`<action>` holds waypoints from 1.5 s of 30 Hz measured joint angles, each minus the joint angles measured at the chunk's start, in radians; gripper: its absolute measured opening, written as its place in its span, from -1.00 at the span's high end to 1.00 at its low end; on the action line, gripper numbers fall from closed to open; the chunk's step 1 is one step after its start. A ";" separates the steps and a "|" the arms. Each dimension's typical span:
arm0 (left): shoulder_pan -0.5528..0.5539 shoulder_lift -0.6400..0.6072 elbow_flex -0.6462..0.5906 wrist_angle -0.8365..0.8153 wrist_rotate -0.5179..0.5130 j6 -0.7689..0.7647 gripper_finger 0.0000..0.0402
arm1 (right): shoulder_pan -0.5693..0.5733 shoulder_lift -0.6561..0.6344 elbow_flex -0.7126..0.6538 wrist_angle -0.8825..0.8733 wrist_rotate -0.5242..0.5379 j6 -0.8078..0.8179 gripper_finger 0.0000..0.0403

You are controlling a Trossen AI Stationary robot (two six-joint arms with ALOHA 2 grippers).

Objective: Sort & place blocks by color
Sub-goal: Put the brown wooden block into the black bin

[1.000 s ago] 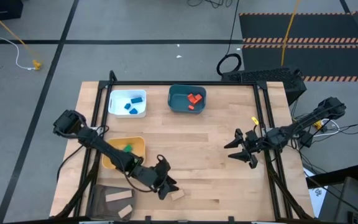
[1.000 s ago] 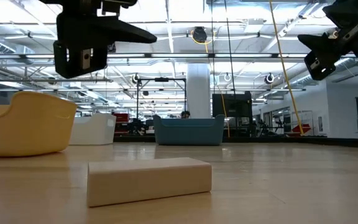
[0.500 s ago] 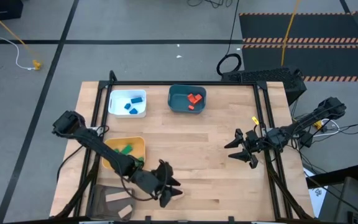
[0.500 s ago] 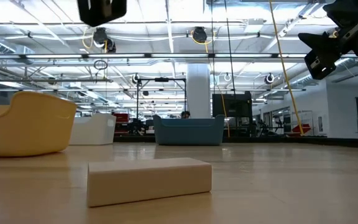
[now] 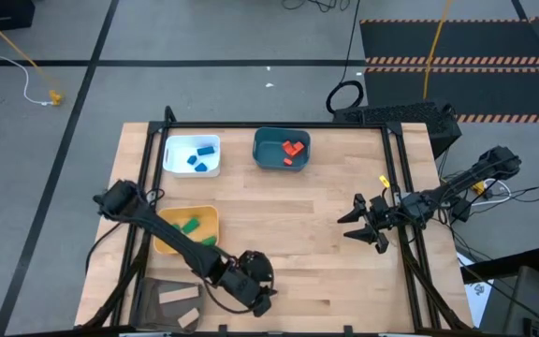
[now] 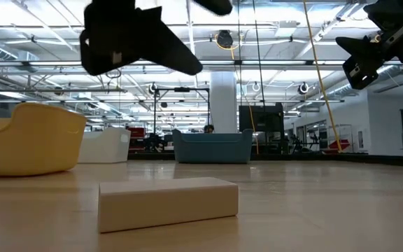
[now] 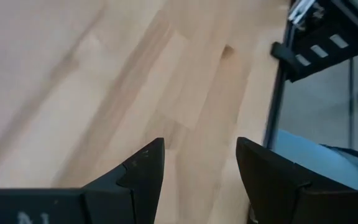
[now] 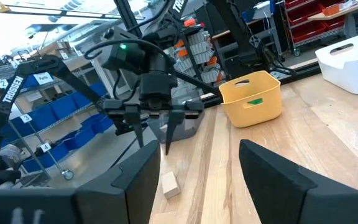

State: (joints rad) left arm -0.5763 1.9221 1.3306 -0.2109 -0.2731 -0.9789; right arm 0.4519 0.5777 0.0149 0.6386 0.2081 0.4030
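Left gripper (image 8: 157,127) is hovering released, fingers parted and empty, above the plain tan rectangular wooden block (image 6: 168,201) lying flat at the table's near edge. Right gripper (image 5: 368,225) is waiting open at the right side. Risk, as judged: the descent is coming in off-centre, so a fingertip may be landing on the block and skidding it away.

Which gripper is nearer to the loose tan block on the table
Left. The left gripper hangs right above the tan block; the right gripper waits across the table.
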 joint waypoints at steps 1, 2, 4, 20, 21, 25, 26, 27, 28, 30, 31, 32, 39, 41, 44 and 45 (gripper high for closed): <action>-0.002 0.007 0.003 0.005 0.003 -0.019 0.00 | 0.000 0.000 0.000 0.000 0.000 0.000 -0.04; -0.005 0.014 0.004 0.010 0.005 -0.041 0.00 | 0.000 0.000 0.000 0.000 0.000 0.000 -0.04; -0.011 0.027 0.004 0.003 0.013 -0.095 0.00 | 0.000 0.000 0.000 0.000 0.000 0.000 -0.04; -0.016 0.071 0.003 -0.027 0.041 -0.233 -0.28 | 0.000 0.000 0.000 0.000 0.000 0.000 -0.04; -0.016 0.071 0.003 -0.022 0.040 -0.222 -0.32 | 0.000 0.000 0.000 0.000 0.000 0.000 -0.04; -0.017 0.071 0.003 -0.021 0.040 -0.191 -0.42 | 0.000 0.000 0.000 0.000 0.000 0.000 -0.04; -0.019 0.071 0.003 -0.023 0.039 -0.186 -0.42 | 0.000 0.000 0.000 0.000 0.000 0.000 -0.04; -0.020 0.072 0.003 -0.024 0.039 -0.182 -0.43 | 0.000 0.000 0.000 0.000 0.000 0.000 -0.04; -0.021 0.080 0.003 -0.018 0.038 -0.179 -0.43 | 0.000 0.000 0.000 0.000 0.000 0.000 -0.04; -0.025 0.091 0.002 -0.023 0.037 -0.166 -0.43 | 0.000 0.000 0.000 0.000 0.000 0.000 -0.04; -0.028 0.094 0.001 -0.033 0.038 -0.162 -0.43 | 0.000 0.000 0.000 0.000 -0.001 0.000 -0.04; -0.028 0.103 0.001 -0.025 0.037 -0.156 -0.43 | 0.000 0.000 0.000 0.000 0.000 0.000 -0.04; -0.038 0.138 0.002 -0.022 0.015 -0.043 -0.43 | 0.000 0.001 0.000 0.000 -0.001 0.000 -0.04; -0.042 0.139 0.001 -0.023 0.010 0.007 -0.43 | 0.000 0.001 0.000 -0.001 0.000 0.000 -0.04; -0.050 0.144 0.003 -0.017 0.001 0.098 -0.43 | 0.000 0.001 -0.001 0.000 0.000 0.000 -0.04; -0.054 0.146 0.002 -0.022 -0.001 0.127 -0.43 | 0.000 0.002 -0.001 0.000 0.000 0.000 -0.04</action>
State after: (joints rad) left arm -0.6308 2.0678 1.3330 -0.2325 -0.2739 -0.8523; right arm 0.4518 0.5793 0.0143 0.6387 0.2077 0.4031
